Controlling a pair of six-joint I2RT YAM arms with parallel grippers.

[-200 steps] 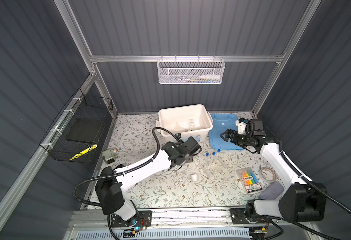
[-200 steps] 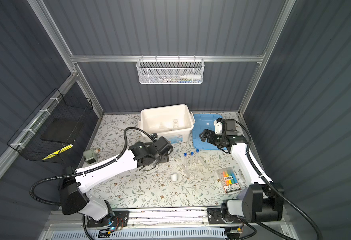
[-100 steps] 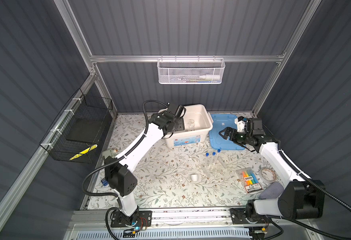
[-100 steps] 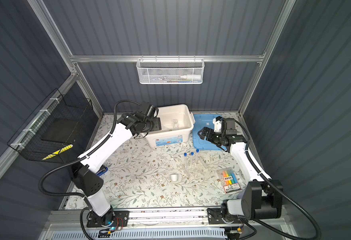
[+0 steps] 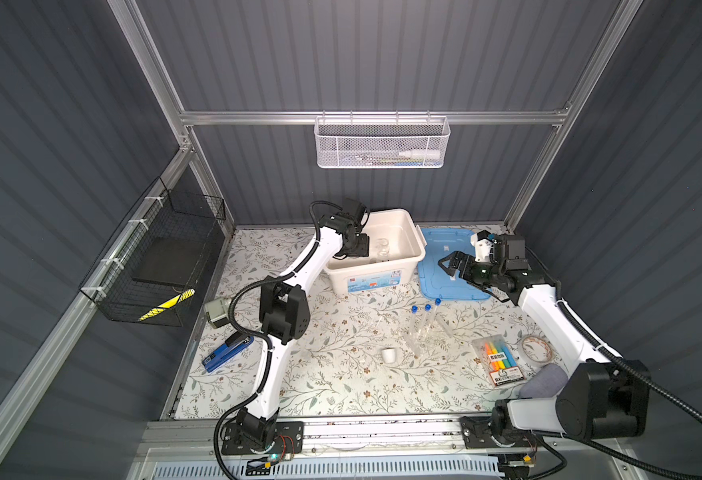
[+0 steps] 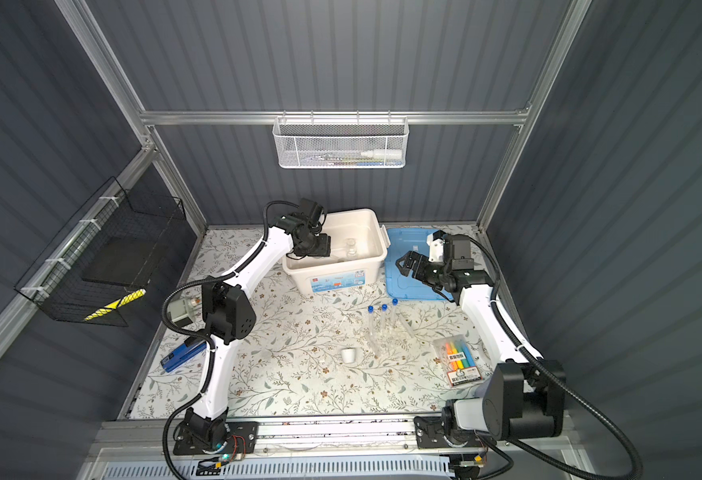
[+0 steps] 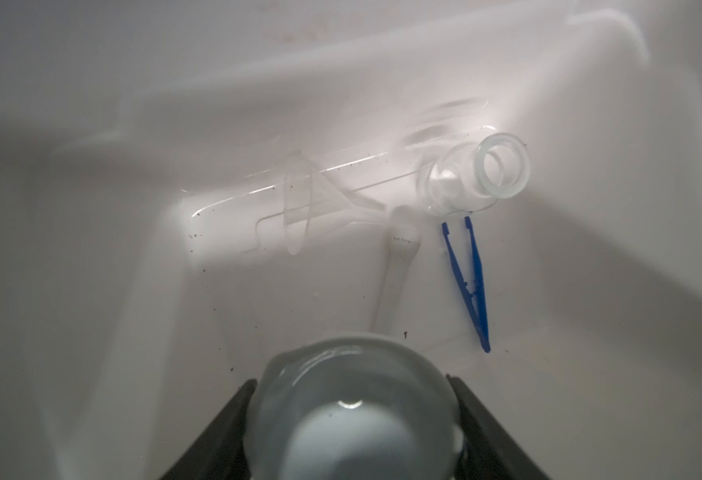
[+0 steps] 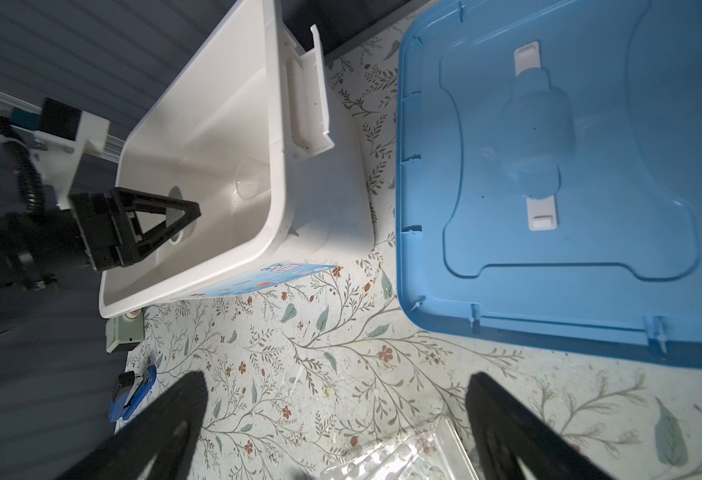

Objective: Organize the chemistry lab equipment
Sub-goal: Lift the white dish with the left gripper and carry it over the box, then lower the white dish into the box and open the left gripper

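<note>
Now, in both top views, the left gripper [image 5: 357,250] reaches into the white bin [image 5: 368,281] at the back edge of the worktop; its jaws are hard to see from up there. The right gripper [image 5: 449,266] hangs over the blue lid [image 5: 440,241], which lies flat beside the bin, toward the back right corner. Its jaws are wide apart and hold nothing. The test tubes [image 5: 426,318] sit in the clear rack [image 5: 422,338] near the middle of the worktop, and the small white cup [image 5: 388,355] is near them, toward the front edge.

The left wrist view shows the left jaws squeezing the white mortar bowl [image 7: 353,415] from both sides, above the bin floor. Below lie the white pestle [image 7: 395,274], the blue tweezers [image 7: 472,282], the glass flask [image 7: 478,178] and a clear funnel [image 7: 312,203]. To do this step well, the bowl should likely go down low onto a bare bit of floor, away from the flask, before the jaws let go, so nothing cracks.

The right wrist view shows the open right jaws above the worktop, with the rack [image 8: 403,461] just under them.
</note>
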